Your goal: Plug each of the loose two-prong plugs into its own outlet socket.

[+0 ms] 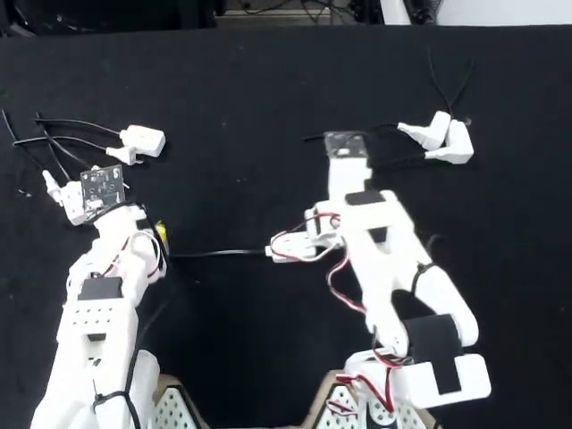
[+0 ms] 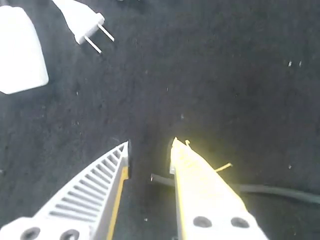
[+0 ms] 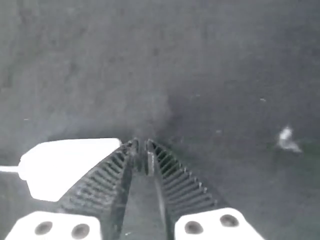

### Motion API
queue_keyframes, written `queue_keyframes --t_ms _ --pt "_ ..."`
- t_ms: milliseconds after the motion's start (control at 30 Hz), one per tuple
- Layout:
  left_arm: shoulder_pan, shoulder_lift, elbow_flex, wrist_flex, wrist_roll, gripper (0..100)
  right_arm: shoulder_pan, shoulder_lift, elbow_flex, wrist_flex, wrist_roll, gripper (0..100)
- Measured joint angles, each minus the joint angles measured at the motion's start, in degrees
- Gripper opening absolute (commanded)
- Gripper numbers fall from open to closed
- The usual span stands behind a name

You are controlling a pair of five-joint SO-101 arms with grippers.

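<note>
Ribbed plastic left fingers seemingly straddle a thin black cord.

Open black cloth ahead, cord crossing under left jaws, plug nearby

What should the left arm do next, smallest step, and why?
Probably ease the left gripper forward toward the white two-prong plug. Its jaws stand open and empty, and the plug lies loose on the black cloth, prongs bare, apart from the white outlet socket block beside it. A thin black cable passes under the gripper; avoid snagging it.
</note>
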Motion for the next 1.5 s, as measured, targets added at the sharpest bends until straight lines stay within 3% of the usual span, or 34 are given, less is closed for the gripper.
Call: queue_keyframes --t_ms 233,400,633,733,933,1100,1333,1500 --pt "0.0 0.0 0.0 -1.1 1.1 14 -8.7 0.0 0.0 0.0 0.0 1.1" --pt "-0.9 0.0 0.0 -1.1 1.1 14 -9.8 0.0 -0.5 1.5 0.7 1.2" --pt "-10.7 0.0 0.0 -1.1 6.3 15 -5.0 0.0 -16.9 17.6 9.1 1.2" --pt "-15.5 0.0 -1.0 -1.1 8.7 15 -5.6 0.0 -19.6 18.5 9.4 1.2" --pt "-16.7 0.4 -5.9 4.2 7.6 22 -8.4 -1.5 -10.9 3.6 4.7 1.2" --pt "-16.7 7.6 -15.5 11.8 7.1 22 -8.2 -4.7 -3.3 -6.4 4.4 1.2" --pt "-16.7 31.6 -35.3 16.4 4.2 22 -5.2 -6.3 6.9 -20.3 4.3 1.2" --pt "-16.6 50.8 -53.4 21.4 9.6 22 -3.7 -7.4 7.6 -22.2 4.3 1.2"
